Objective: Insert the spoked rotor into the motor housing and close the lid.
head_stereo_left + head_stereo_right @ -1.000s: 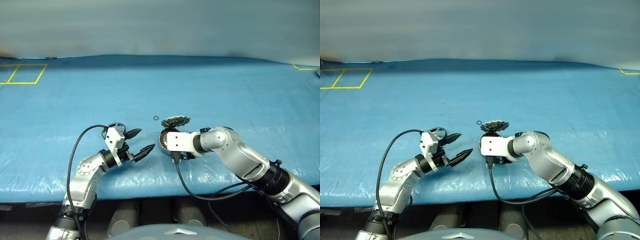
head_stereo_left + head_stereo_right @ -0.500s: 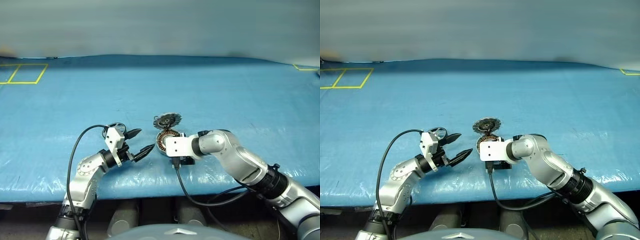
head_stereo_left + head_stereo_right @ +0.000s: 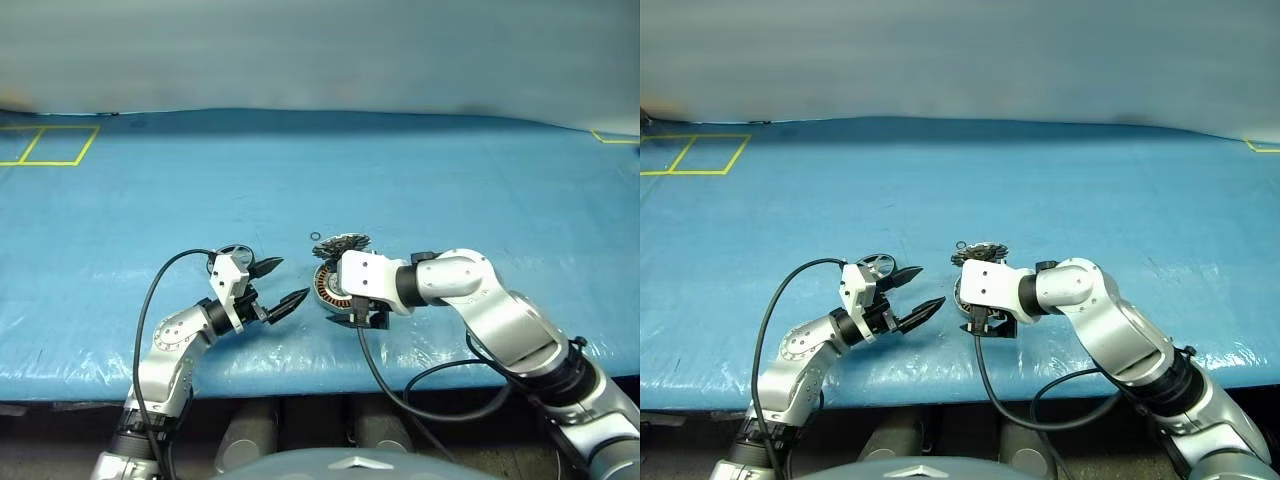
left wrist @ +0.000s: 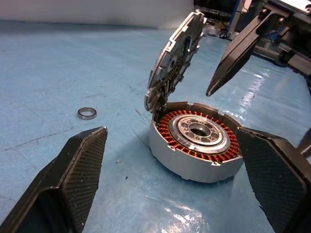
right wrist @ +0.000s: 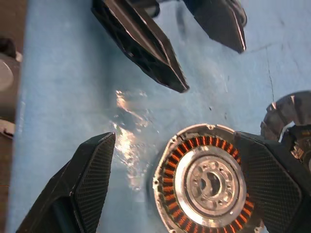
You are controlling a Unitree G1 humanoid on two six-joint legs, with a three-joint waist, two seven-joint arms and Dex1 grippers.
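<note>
1. The motor housing (image 4: 196, 143) is sitting on the blue surface (image 3: 420, 180), copper coils and central hub facing up, nothing resting in its bore.
2. The lid (image 4: 174, 53) is propping on edge against the housing's rim, on the side away from the robot, tilted rather than closed.
3. The right end effector (image 3: 349, 317) is hovering over the housing with its fingers spread wide, holding nothing; the housing sits between its two pads (image 5: 87, 184).
4. The left end effector (image 3: 281, 284) is waiting just beside the housing, pointing at it, fingers spread wide and empty.
5. The spoked rotor (image 3: 231, 254) looks to be lying beyond the left end effector, well apart from the housing, though it is partly hidden.
6. A small ring (image 4: 87, 113) is lying near the housing, beside the leaning lid.
7. My read: the rotor has not gone in yet, so the lid should stay off.
8. To do this well, grip the rotor flat by its rim, centre it over the hub, and lower it level without nudging the leaning lid down.
</note>
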